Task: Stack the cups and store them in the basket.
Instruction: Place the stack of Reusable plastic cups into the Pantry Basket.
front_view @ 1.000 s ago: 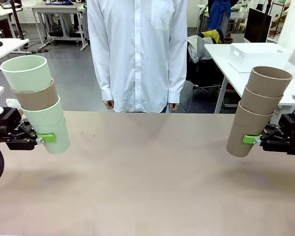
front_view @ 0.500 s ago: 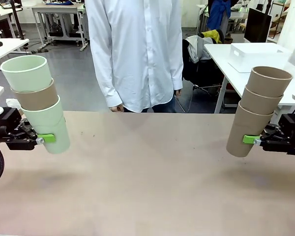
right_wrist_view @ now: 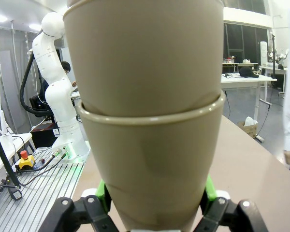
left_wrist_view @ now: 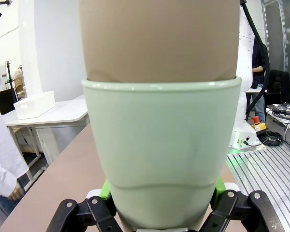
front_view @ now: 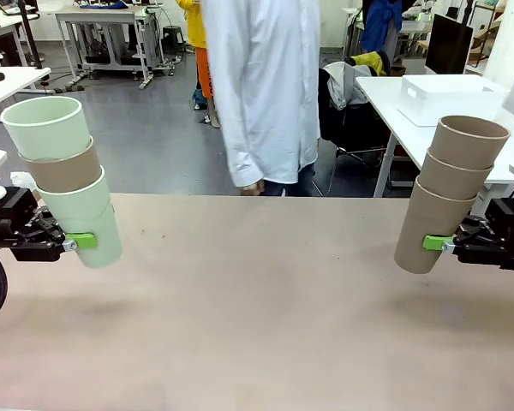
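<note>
My left gripper (front_view: 92,241) is shut on the lowest cup of a tilted stack of three cups (front_view: 64,175), pale mint, tan, then mint on top, held above the table's left side. In the left wrist view the green pads (left_wrist_view: 105,191) clamp the mint cup (left_wrist_view: 162,159). My right gripper (front_view: 422,244) is shut on the bottom of a second stack of three tan cups (front_view: 450,184) above the right side. Its pads (right_wrist_view: 102,193) press the tan cup (right_wrist_view: 150,159). The white basket (front_view: 445,96) stands on a white side table at the back right.
A person in a white shirt (front_view: 265,94) stands at the far edge of the brown table (front_view: 257,300), one hand (front_view: 251,186) hanging by the edge. Another white arm (right_wrist_view: 55,92) stands on a metal bench beside the table.
The person has turned sideways and stepped toward the picture's right. Both arms and their cup stacks have stayed put.
</note>
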